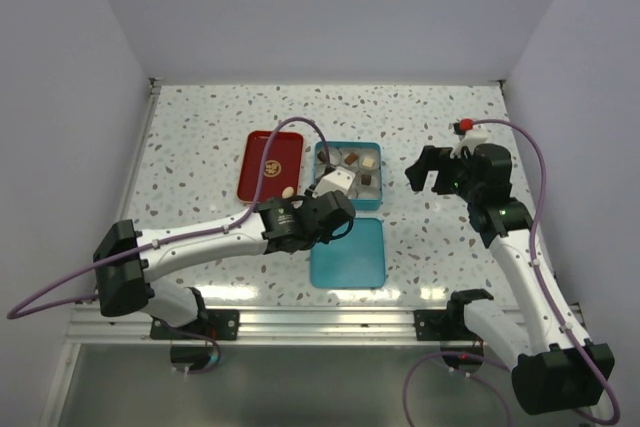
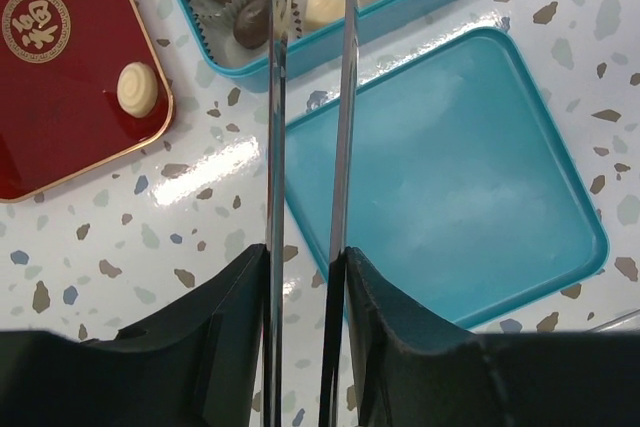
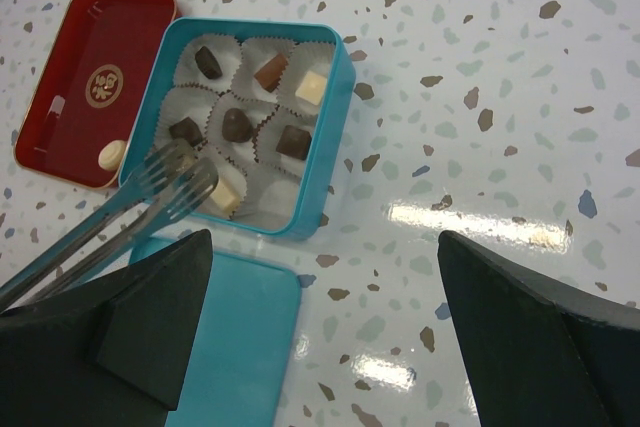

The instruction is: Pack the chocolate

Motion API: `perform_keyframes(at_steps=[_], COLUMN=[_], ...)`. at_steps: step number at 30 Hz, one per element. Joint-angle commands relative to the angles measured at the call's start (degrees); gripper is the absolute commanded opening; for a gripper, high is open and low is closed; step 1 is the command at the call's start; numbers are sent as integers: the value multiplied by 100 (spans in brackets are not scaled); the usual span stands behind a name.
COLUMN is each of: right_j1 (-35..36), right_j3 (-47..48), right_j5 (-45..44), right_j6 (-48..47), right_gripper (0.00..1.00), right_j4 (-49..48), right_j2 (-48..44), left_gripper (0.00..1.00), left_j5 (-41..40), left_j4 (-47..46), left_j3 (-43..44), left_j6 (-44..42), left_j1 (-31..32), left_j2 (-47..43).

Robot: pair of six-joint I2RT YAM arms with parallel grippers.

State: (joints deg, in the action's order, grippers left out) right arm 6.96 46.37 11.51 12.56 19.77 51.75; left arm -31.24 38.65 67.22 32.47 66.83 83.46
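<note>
Inside tin (image 3: 333,127), chocolates (image 3: 236,124); one on tray (image 2: 60,117); left hand (image 2: 305,282) around tongs (image 2: 275,147), right hand (image 3: 322,237) apart.

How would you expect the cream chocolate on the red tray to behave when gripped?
The cream chocolate looks domed and smooth, so it may slip from the thin metal tongs. On the glossy red tray it probably slides.

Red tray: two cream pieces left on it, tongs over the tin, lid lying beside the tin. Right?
Not quite. The red tray holds one cream piece, not two; the left wrist view shows it clearly. The rest stands: the tongs reach over the tin, and the lid lies beside it.
</note>
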Motion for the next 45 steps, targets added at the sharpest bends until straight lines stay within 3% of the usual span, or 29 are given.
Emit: perform_keyframes(at_steps=[1, 12, 18, 28, 45], right_j1=[-2, -11, -11, -11, -11], right_j3=[30, 30, 30, 30, 39], right_j5=[-8, 9, 36, 27, 36], right_j6=[-25, -25, -16, -17, -8], right_gripper=[99, 99, 99, 99, 99], right_j4=[-79, -87, -114, -96, -61], right_j2=[-33, -24, 11, 20, 20], left_gripper=[40, 39, 39, 42, 47], left_j5=[-382, -1059, -848, -471, -189], left_j4=[45, 695, 722, 336, -218], left_j3=[98, -103, -938, -1607, -1853], left_j6=[207, 409, 523, 375, 49], left_j1=[32, -538, -1163, -1172, -1172], left_j2=[-110, -1068, -1692, -1798, -1728])
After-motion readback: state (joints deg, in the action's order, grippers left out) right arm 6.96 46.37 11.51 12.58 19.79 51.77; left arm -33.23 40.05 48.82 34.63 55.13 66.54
